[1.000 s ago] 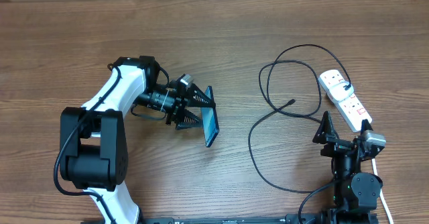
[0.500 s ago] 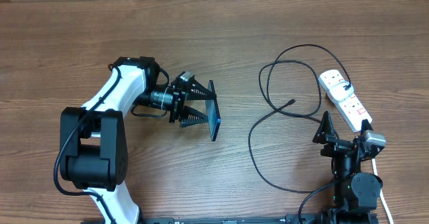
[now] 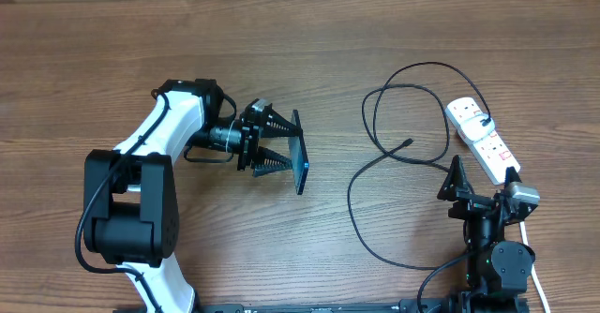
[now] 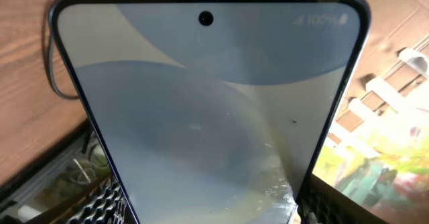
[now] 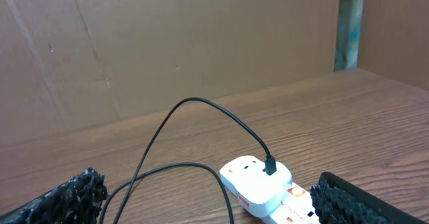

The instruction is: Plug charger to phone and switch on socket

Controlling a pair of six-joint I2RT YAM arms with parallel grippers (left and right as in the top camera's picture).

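Note:
My left gripper (image 3: 289,147) is shut on the phone (image 3: 301,154), which it holds on edge above the table, left of centre. In the left wrist view the phone's pale screen (image 4: 208,103) fills the frame, with a black finger (image 4: 100,204) against each side edge. The charger (image 3: 375,135) lies in loose black loops on the right, its connector tip (image 3: 406,143) free on the wood. The white socket (image 3: 480,137) lies at the far right with a white plug (image 5: 270,165) in it. My right gripper (image 3: 483,180) stands open just in front of the socket (image 5: 261,180), holding nothing.
The socket's white cord (image 3: 536,271) runs down past the right arm's base. A brown cardboard wall (image 5: 167,43) stands behind the table. Bare wood lies between the phone and the cable loops.
The left wrist has rolled, turning the phone from a tilt that showed its blue screen to standing edge-on. The right arm, cable and socket have not moved.

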